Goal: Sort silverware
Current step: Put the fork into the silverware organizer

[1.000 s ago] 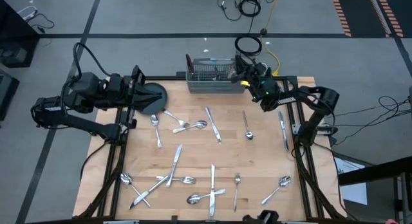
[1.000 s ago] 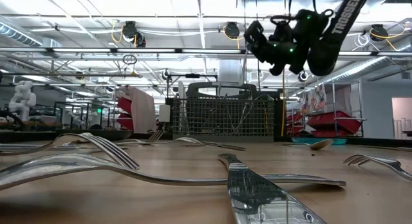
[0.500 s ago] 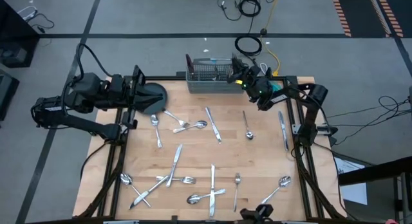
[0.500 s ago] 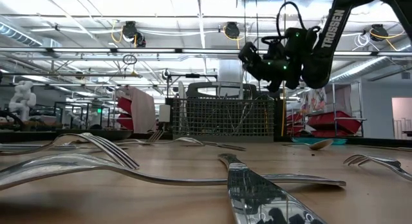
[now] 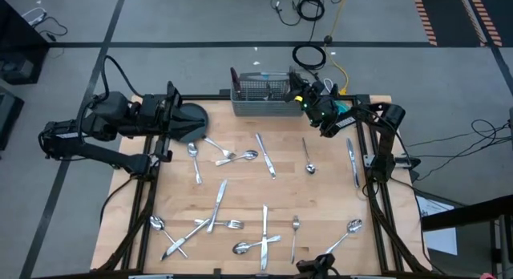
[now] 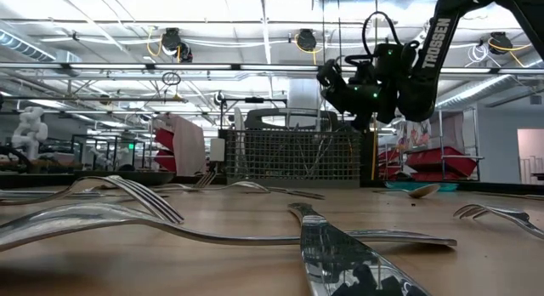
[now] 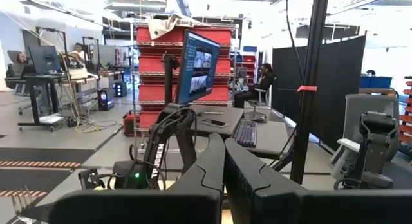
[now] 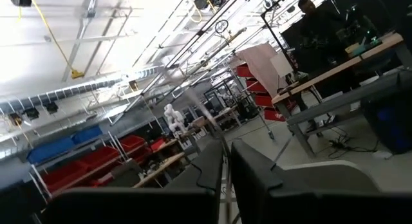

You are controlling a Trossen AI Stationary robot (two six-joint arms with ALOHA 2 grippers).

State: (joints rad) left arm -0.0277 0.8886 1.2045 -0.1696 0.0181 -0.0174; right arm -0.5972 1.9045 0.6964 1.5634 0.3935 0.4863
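A: Item: right gripper, over caddy; jaws nearly closed, holding a thin piece of silverware.

B: Silverware scattered on counter (left gripper closed). Open fully above compartment before withdrawing.

Shiny silverware scattered flat on table

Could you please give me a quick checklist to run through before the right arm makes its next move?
1. Right hand above the wire caddy's right end: ok.
2. Right hand's fingers nearly together in its wrist view; a thin piece still shows between them.
3. Left hand shut and out of the way, over the dark plate at the table's far left: ok.
4. Silverware all sorted: not ok, many pieces remain spread over the table.
5. Nearest loose spoon lies free, not overlapped: ok.
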